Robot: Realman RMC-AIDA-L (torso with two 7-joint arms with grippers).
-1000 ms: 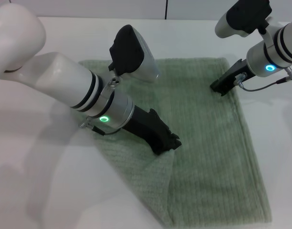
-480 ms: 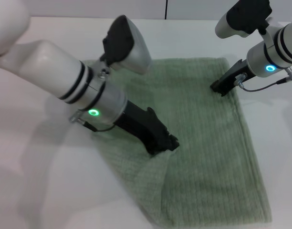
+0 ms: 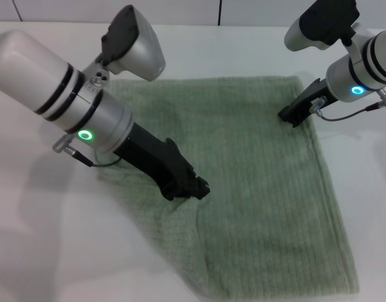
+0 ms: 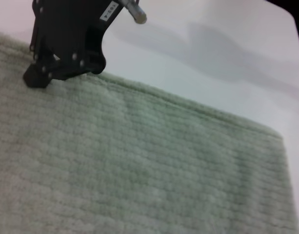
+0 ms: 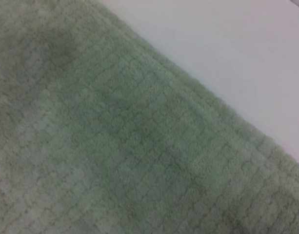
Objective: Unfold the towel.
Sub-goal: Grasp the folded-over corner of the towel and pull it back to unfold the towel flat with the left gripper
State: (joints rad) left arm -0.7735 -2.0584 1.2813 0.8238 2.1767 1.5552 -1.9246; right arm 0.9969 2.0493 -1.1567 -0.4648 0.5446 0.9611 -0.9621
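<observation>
The towel [image 3: 255, 189] lies spread over the white table [image 3: 41, 251], mostly flat, with a loose diagonal fold still raised along its near-left part.

Handling, as judged: the cloth is soft, limp terry, light, with no stiffness of its own. It will drape and drag rather than slide as a sheet, and its ribbed pile should give good grip. It is not fragile. The best hold is on a hemmed edge or corner, where the cloth is thickest; a pinch in mid-cloth would only bunch it.

The left gripper [image 3: 196, 189] is raised a little above the table, holding the fold up. The right gripper [image 3: 292, 117] rests at the far right edge of the towel, near its far corner, apparently pinning it; its fingers cannot be read. In the left wrist view it shows as a dark block [image 4: 66, 39] on the hem.

Surroundings: nothing else stands on the table. The only obstruction is the left arm [image 3: 60, 94] itself, which reaches over the towel's far-left part.
</observation>
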